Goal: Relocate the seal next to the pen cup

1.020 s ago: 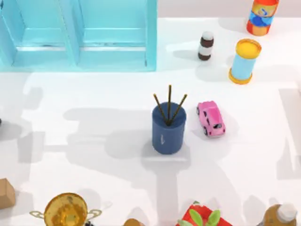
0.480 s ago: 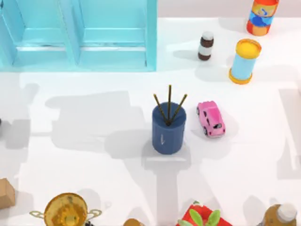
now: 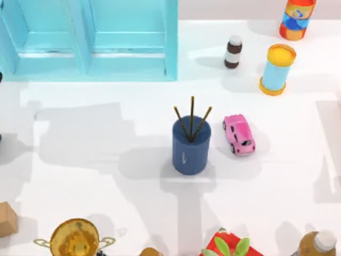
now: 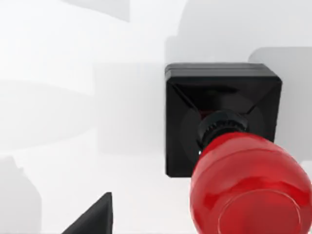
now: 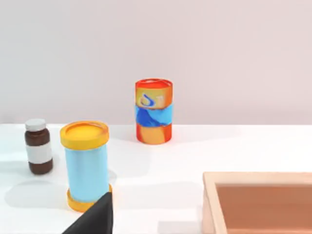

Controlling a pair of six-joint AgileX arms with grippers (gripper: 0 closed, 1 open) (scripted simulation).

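- Looking down from the top view: pen cup [image 3: 191,146] stands upright mid-table, pink toy car [image 3: 238,134] just beside it on the right.
- Left wrist view: seal [image 4: 229,146] sits upright on the table directly below the left gripper, close. One dark fingertip visible; can't tell if jaws are apart or together. Glossy round knob looks slippery, rigid, light; I'd grip the dark neck or the square base.
- Right wrist view: right arm parked, facing the light blue can [image 5: 87,165]; jaw state can't tell.
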